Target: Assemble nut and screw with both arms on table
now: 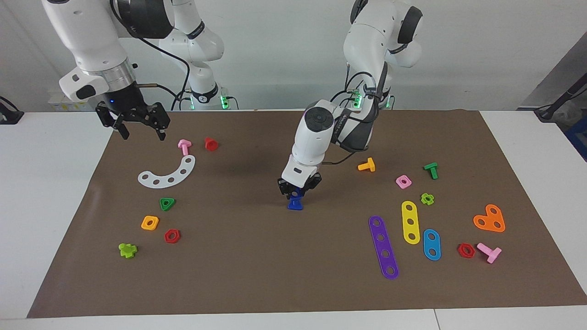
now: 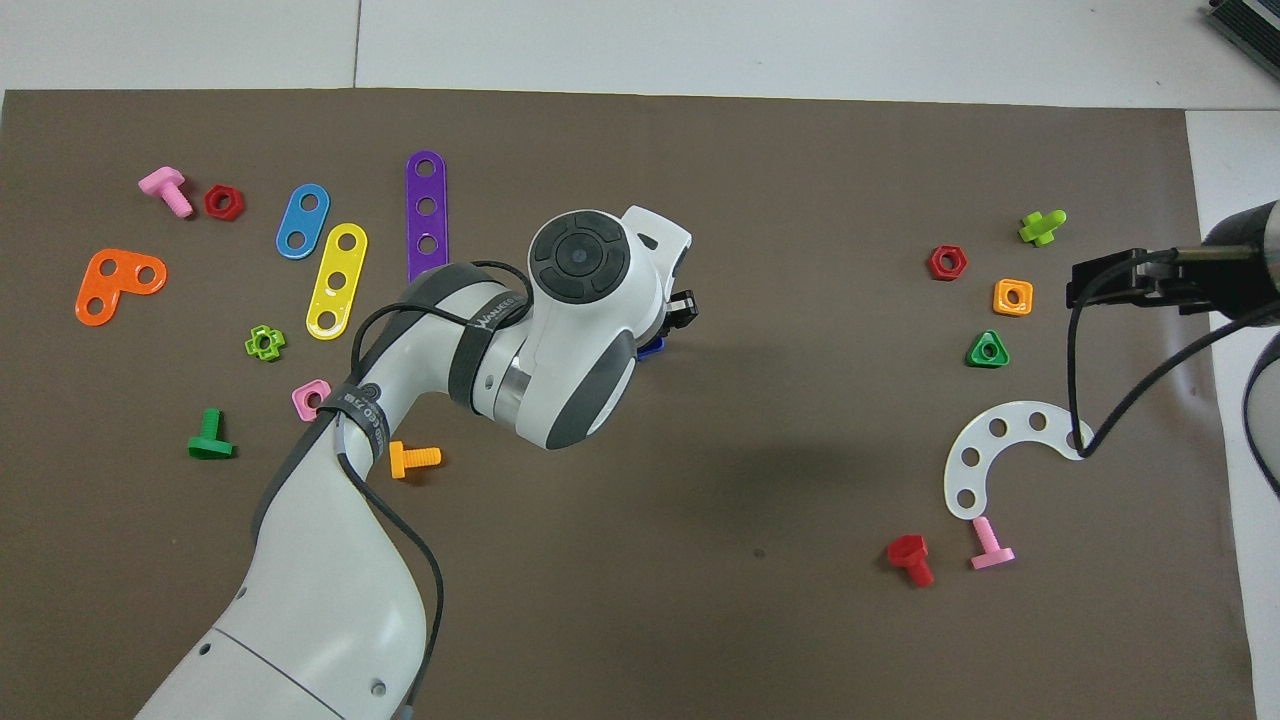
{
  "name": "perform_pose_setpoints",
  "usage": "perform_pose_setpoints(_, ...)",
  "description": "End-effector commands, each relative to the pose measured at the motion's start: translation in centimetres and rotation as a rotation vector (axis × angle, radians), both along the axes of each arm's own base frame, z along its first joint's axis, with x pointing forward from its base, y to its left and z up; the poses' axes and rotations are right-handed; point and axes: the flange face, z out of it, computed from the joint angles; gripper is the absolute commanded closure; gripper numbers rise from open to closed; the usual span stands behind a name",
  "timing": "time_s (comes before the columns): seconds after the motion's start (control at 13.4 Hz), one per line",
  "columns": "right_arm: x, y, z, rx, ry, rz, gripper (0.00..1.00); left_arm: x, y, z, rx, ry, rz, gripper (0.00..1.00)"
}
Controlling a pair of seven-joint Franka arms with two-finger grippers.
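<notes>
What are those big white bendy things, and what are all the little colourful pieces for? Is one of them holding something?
Those are two robot arms. Each ends in a black claw with two fingers. One picture looks at them from across the table; the other looks down from above the robots, so everything appears turned around.

A brown mat covers the table, with toy building pieces scattered on it: bolts, nuts and flat strips with holes, like the purple strip and the white curved strip.

The left claw is shut on a dark-blue nut, held right on top of a dark-blue screw that stands in the middle of the mat. I can't tell whether the nut is fully on.

The right claw is open and empty, waiting up in the air over the mat's edge.
</notes>
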Motion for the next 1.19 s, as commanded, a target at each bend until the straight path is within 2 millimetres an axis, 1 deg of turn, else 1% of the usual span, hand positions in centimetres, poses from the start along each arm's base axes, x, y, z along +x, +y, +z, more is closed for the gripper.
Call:
perform_pose_setpoints(0.0,-0.3,0.3,-0.3,0.013,0.038,0.031,0.0,-1.3,0.1,-1.0,0.04,0.003,-0.005,1.0)
perform_pose_setpoints(0.3,-0.5,0.4,-0.4,0.014,0.055,0.031,0.0,-2.4,-0.1,-2.3,0.034,-0.008,-0.009,1.0)
perform_pose_setpoints(0.37,-0.5,0.4,-0.4,0.014,0.054,0.029,0.0,-2.2,-0.2,-2.2,0.025,-0.02,-0.007,1.0)
perform_pose_setpoints(0.52,-0.5,0.3,-0.4,0.014,0.054,0.027,0.0,-1.4,-0.2,-1.3,0.003,-0.036,0.009,1.0)
perform_pose_setpoints(0.89,-0.4,-0.1,-0.4,0.015,0.047,0.011,0.0,-0.5,-0.1,-0.2,-0.013,-0.046,0.045,1.0)
perform_pose_setpoints(1.12,-0.4,0.0,-0.4,0.015,0.046,0.009,0.0,-0.3,-0.1,-0.2,-0.017,-0.05,0.061,1.0)
